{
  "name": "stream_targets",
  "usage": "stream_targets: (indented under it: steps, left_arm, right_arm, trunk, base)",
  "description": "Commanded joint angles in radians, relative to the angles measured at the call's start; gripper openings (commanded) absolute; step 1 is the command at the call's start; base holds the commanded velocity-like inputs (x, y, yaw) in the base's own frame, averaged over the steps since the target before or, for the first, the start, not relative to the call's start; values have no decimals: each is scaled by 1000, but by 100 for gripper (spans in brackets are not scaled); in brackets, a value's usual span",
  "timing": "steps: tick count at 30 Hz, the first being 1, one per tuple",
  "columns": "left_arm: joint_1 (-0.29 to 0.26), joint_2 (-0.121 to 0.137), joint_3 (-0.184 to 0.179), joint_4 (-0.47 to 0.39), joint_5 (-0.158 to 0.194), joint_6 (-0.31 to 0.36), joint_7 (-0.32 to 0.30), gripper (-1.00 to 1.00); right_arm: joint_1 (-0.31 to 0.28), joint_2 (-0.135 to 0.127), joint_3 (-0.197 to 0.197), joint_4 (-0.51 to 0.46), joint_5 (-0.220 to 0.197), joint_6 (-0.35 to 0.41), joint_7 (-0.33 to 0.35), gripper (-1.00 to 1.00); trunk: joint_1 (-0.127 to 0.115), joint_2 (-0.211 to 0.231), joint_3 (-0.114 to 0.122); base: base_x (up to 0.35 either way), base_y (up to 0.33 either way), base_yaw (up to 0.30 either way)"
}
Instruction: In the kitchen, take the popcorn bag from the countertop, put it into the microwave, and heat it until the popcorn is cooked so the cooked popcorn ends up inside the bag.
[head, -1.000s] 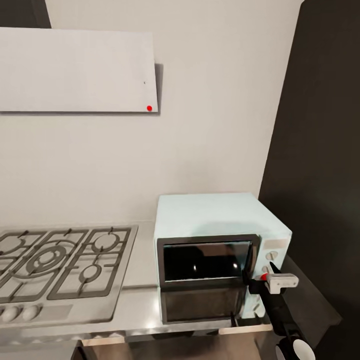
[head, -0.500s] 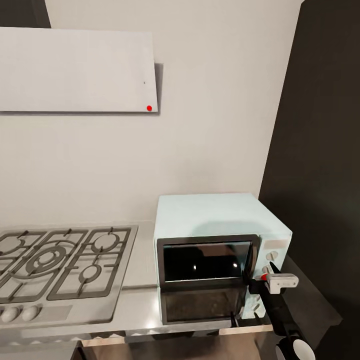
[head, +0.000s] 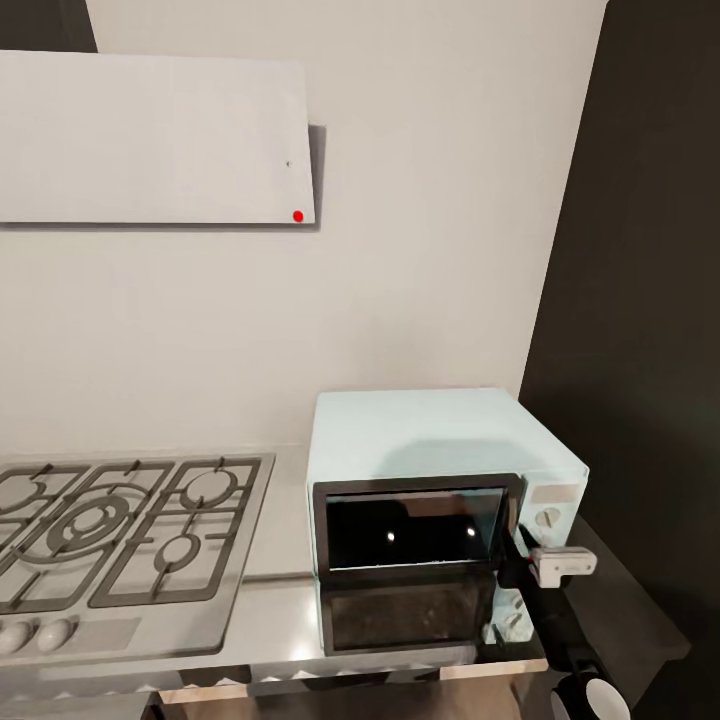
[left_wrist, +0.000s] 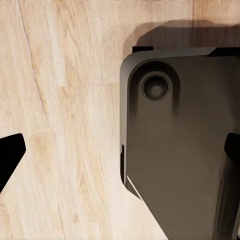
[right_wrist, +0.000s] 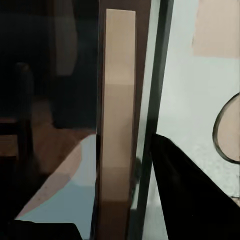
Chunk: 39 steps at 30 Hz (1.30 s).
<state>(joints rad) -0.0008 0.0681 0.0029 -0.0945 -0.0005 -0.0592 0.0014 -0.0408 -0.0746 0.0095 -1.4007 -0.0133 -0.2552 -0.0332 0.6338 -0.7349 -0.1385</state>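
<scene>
Head view: microwave (head: 440, 500) on countertop (head: 285, 520), right of hob (head: 120, 530). Right gripper (head: 515, 558) at door's right edge, fingers hidden; spread cannot be told.

Left wrist view: left gripper's (left_wrist: 120, 160) dark fingertips wide apart over wood floor (left_wrist: 65, 125).

Right wrist view: door handle (right_wrist: 119, 125) close, blurred.

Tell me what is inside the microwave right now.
Through the dark glass door of the microwave show only two small bright glints and blackness. No bag can be made out, though the dim interior could hide one. The right tool sits at the door's edge.
</scene>
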Motion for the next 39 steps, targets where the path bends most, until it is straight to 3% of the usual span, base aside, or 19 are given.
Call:
stream_targets:
  steps: [1,39]
  left_arm:
    - [0,0,0,-1,0,-2,0,100]
    - [0,-4,0,-1,-1,-2,0,100]
  right_arm:
    - [-1,-1,1,0,-2,-3,-4,-100]
    - [-1,1,2,0,0,-10,-4,-100]
  trunk:
    - [0,-1,-1]
    - [0,-1,-1]
  base:
    - [0,0,0]
    - [-51,0,0]
